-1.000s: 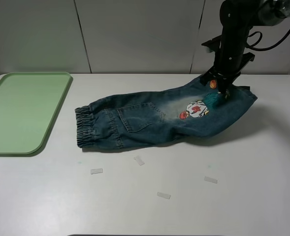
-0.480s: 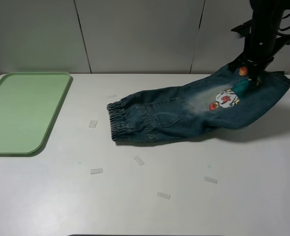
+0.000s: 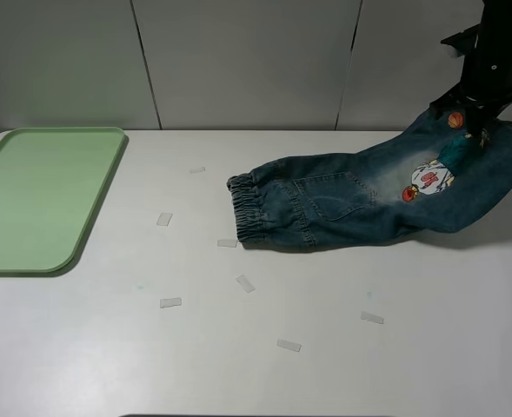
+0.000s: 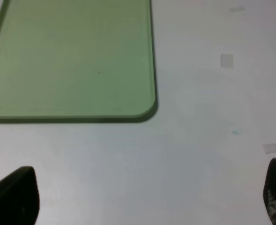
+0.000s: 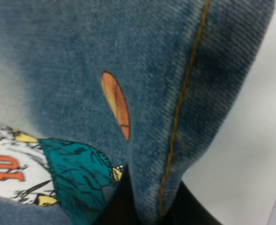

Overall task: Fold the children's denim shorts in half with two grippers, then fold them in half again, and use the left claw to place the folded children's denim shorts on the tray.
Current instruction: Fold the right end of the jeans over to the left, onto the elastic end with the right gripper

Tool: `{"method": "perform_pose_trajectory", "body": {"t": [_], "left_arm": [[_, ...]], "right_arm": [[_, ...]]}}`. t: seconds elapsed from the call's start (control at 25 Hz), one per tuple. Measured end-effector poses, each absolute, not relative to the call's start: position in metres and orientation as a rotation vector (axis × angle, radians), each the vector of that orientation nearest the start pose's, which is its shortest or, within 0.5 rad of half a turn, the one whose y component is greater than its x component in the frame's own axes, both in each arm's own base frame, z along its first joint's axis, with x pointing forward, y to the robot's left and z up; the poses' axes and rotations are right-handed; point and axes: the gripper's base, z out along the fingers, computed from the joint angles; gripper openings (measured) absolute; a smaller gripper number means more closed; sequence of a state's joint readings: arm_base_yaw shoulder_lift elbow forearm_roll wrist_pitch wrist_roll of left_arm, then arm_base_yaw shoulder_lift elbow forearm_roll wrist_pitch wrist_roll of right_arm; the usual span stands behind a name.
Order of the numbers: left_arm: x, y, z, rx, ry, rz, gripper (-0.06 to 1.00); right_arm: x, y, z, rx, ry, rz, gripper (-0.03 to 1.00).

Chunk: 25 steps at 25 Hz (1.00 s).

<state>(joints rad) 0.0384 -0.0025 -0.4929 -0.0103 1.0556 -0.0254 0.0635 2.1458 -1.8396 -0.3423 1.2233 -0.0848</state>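
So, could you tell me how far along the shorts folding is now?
Done: the children's denim shorts look doubled leg over leg, though that is uncertain. In hand: the right gripper is shut on the leg end, holding it off the table. Remaining: the second fold, then the open left claw placing them on the tray.

A pale green tray (image 4: 72, 56) with a low rim and one rounded corner lies on a white table (image 4: 128, 154), at eleven o'clock from the left gripper (image 4: 145, 199). Its black fingertips (image 4: 13, 197) stand wide apart over bare table. Small clear tape scraps (image 4: 227, 60) sit toward one o'clock, apart from the tray.
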Motion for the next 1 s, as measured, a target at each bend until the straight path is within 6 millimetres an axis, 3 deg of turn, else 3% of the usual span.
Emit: {"method": "perform_pose_trajectory", "body": {"t": [0.2, 0.64, 1.0], "left_arm": [[-0.004, -0.001, 0.276, -0.065, 2.043, -0.004, 0.95], [-0.004, -0.001, 0.276, -0.065, 2.043, -0.004, 0.95], [-0.004, -0.001, 0.276, -0.065, 2.043, -0.004, 0.95]], "right_arm": [[0.449, 0.028, 0.222, -0.397, 2.922, -0.541, 0.01], [0.433, 0.12, 0.222, -0.504, 2.854, -0.492, 0.01], [0.414, 0.173, 0.221, -0.548, 2.828, -0.431, 0.01]]}}
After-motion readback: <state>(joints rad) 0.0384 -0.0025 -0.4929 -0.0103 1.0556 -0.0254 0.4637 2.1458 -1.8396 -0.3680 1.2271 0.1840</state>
